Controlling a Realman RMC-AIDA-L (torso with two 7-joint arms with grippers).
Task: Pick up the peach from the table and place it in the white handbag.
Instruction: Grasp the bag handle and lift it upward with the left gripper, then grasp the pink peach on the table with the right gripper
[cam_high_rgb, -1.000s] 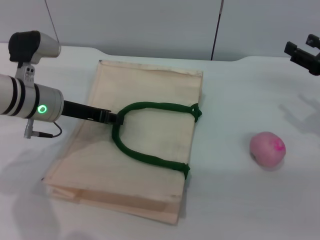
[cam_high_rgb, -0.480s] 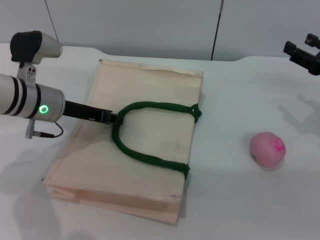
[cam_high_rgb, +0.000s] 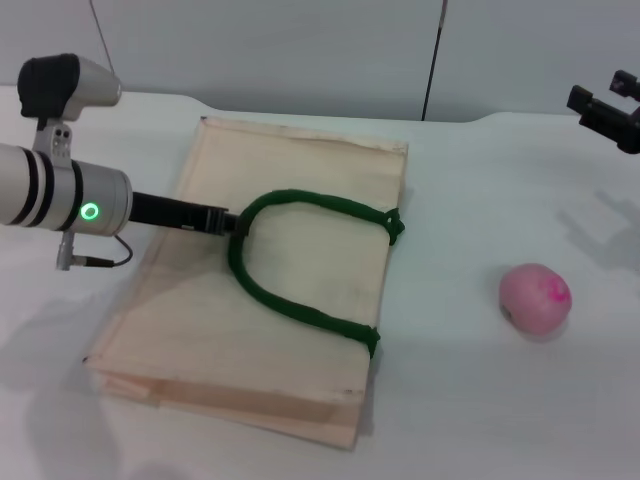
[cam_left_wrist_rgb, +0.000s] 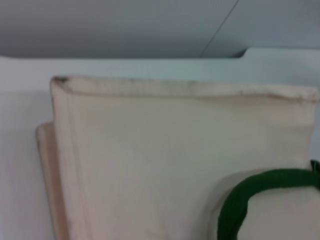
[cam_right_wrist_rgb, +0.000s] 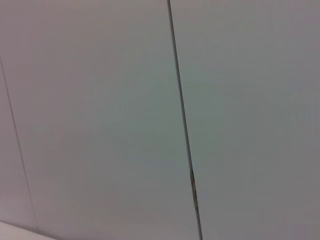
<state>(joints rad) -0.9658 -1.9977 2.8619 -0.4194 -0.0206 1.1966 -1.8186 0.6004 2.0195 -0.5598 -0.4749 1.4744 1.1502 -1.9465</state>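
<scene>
White table (cam_high_rgb: 470, 400), grey panelled wall (cam_right_wrist_rgb: 100, 110) behind. Peach (cam_high_rgb: 536, 297) sits on the table at the robot's right, well apart from the white handbag (cam_high_rgb: 300, 270). Handbag lies flat at centre-left, dark-green handle (cam_high_rgb: 290, 300) looped over its upper face. Left gripper (cam_high_rgb: 236, 224) reaches in over the bag, clenched on the bend of the handle. Right gripper (cam_high_rgb: 606, 110) hangs high at the far right, away from the peach; it is open.
</scene>
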